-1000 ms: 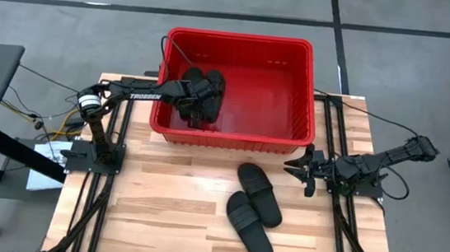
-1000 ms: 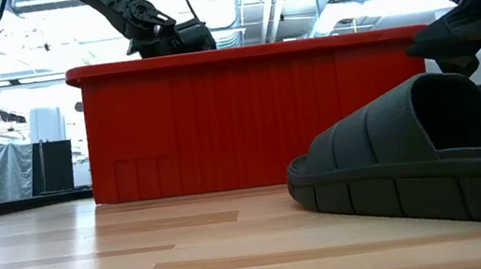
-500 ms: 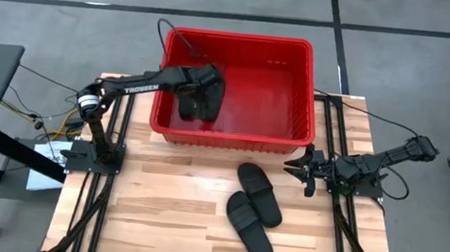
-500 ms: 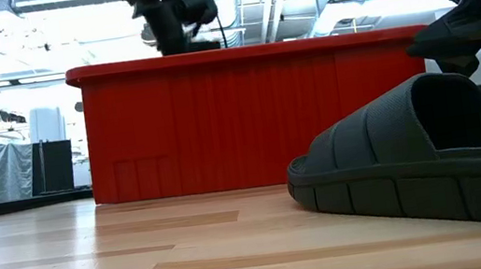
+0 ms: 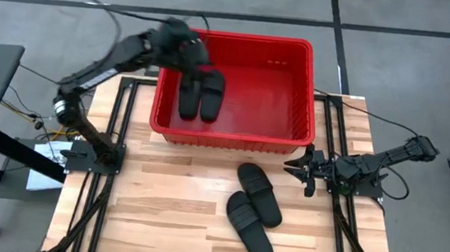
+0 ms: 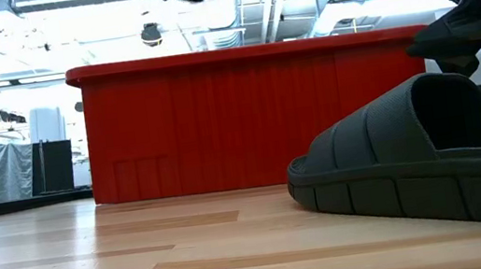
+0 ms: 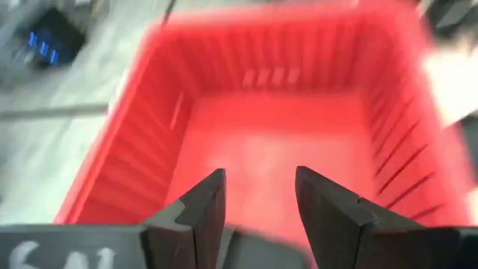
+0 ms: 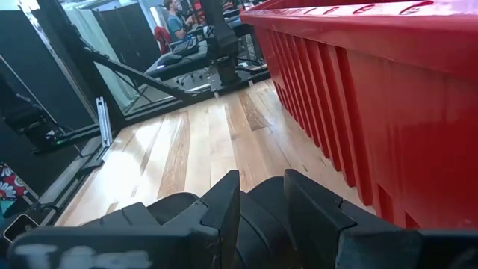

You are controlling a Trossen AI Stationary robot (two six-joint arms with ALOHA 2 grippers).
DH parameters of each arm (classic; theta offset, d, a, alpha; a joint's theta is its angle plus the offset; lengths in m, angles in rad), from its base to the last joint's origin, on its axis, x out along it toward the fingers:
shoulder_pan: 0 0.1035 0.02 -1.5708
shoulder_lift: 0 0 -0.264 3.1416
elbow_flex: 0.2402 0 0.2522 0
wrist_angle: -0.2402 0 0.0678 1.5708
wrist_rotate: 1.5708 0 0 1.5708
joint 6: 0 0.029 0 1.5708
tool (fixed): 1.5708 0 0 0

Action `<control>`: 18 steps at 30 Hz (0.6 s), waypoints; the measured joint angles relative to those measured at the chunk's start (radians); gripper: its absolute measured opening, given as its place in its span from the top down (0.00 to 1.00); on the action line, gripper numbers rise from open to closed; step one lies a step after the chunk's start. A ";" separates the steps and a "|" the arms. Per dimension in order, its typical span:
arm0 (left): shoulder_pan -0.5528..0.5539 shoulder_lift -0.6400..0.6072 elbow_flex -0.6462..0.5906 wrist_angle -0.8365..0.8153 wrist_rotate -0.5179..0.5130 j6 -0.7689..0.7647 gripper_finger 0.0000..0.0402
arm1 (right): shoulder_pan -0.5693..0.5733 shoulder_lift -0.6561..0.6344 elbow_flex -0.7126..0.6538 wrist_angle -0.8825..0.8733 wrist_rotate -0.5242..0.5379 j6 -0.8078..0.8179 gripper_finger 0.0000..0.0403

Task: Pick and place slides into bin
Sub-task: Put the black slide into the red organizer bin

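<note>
Red plastic fills the middle of the scene: the bin (image 5: 295,83) stands at the far side of the wooden table (image 5: 160,202), and two of the black slides lie side by side on its floor at its left end, one (image 5: 189,98) touching the other (image 5: 211,93). The left gripper (image 5: 185,43) hangs above the bin's far left corner, higher than the rim, with that pair just below and in front of it; in the left wrist view its fingers (image 7: 202,213) stand apart with nothing between them, and the bin's bare red floor (image 7: 276,142) shows past them. The right gripper (image 5: 299,168) waits low at the table's right edge, just outside the bin's near right corner; in the right wrist view its fingers (image 8: 224,205) are spread a little and hold nothing, the bin's ribbed wall (image 8: 358,97) running alongside them. Off toward the table's middle from this gripper lie the other two slides on the bare wood, one (image 5: 259,193) near it and the second (image 5: 249,226) touching the first and farther toward the front edge, both angled. In the low view one slide (image 6: 423,161) looms close in front of the bin's wall (image 6: 219,118).
</note>
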State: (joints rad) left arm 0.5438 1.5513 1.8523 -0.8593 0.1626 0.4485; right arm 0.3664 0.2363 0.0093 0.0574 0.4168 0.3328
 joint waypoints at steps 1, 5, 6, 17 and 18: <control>0.009 -0.026 0.000 0.005 0.047 -0.021 0.62 | 0.000 0.000 0.000 0.000 0.000 0.000 0.76; 0.033 -0.131 0.000 0.007 0.184 -0.096 0.62 | 0.000 0.000 0.000 0.000 0.000 0.000 0.76; 0.036 -0.158 0.000 0.007 0.207 -0.113 0.62 | 0.000 0.000 0.000 0.000 0.000 0.000 0.76; 0.039 -0.429 -0.058 0.118 0.231 -0.289 0.62 | 0.000 0.000 0.000 0.000 0.000 0.000 0.76; 0.039 -0.461 -0.089 0.160 0.223 -0.313 0.62 | 0.000 0.000 0.000 0.000 0.000 0.000 0.76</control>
State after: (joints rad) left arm 0.5823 1.0908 1.7630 -0.6992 0.3859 0.1355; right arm 0.3664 0.2363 0.0095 0.0573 0.4168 0.3326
